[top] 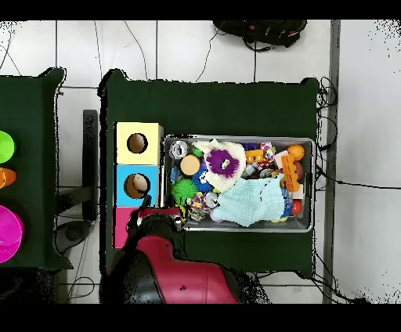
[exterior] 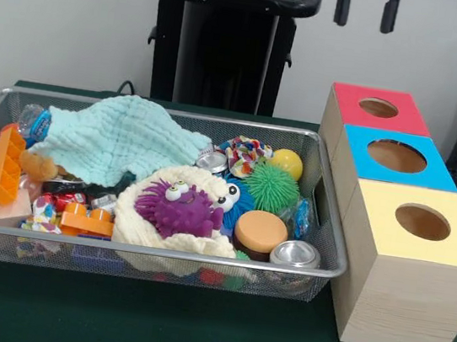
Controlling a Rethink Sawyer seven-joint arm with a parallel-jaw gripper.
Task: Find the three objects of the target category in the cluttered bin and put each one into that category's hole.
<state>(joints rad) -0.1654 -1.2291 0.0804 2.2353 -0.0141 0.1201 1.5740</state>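
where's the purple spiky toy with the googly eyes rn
In the front view the purple spiky toy sits near the bin's front middle, nested on a cream cloth, with the orange disc at its right.

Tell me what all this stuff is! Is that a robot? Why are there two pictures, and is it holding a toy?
Yes, it's a robot arm, red and black. One picture looks across the table at it; there only its gripper tips poke down at the top edge. The other picture looks straight down from above, where the arm bends over the boxes.

On the green table sits a wire bin full of toys: a purple fuzzy monster with googly eyes, a green spiky ball, a yellow ball, orange blocks and a pale blue cloth.

Beside the bin stand three wooden boxes with a round hole on top: a red box, a blue box and a yellow box.

The gripper holds nothing right now.
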